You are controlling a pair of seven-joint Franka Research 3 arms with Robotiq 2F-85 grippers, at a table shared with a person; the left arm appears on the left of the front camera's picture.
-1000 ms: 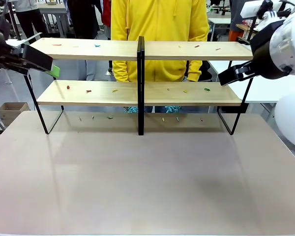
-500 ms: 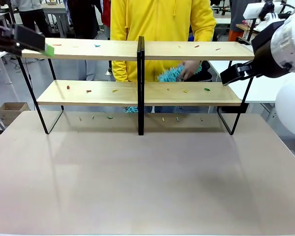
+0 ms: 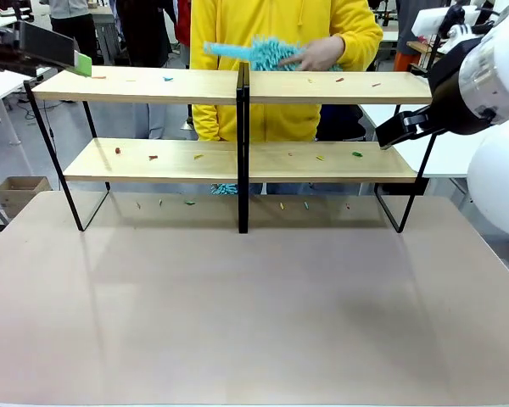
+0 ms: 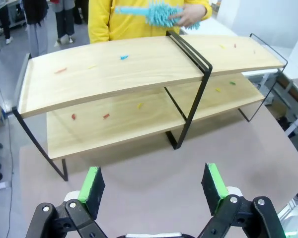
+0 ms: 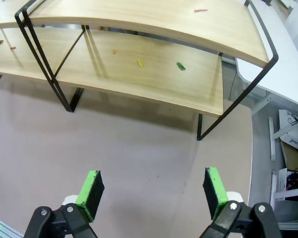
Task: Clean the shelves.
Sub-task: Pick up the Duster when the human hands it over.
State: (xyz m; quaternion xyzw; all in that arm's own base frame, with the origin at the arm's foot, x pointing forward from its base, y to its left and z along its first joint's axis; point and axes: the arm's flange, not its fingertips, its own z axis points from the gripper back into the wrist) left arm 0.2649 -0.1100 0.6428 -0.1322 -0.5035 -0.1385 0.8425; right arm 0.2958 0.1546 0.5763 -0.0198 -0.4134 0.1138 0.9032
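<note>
Light-wood shelves stand at the far side of the beige table: 2 boards on a black frame, with a person in yellow behind. Small coloured scraps lie on both boards and on the tabletop under the rack. Person's hand holds a teal duster just above the top board, near the centre upright. Left gripper is up by the rack's left end, jaws apart, empty. Right gripper is by the right end, jaws wide apart, empty.

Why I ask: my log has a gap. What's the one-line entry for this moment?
left gripper: open | right gripper: open | person's hand: holds duster above shelves | scraps: both boards
</note>
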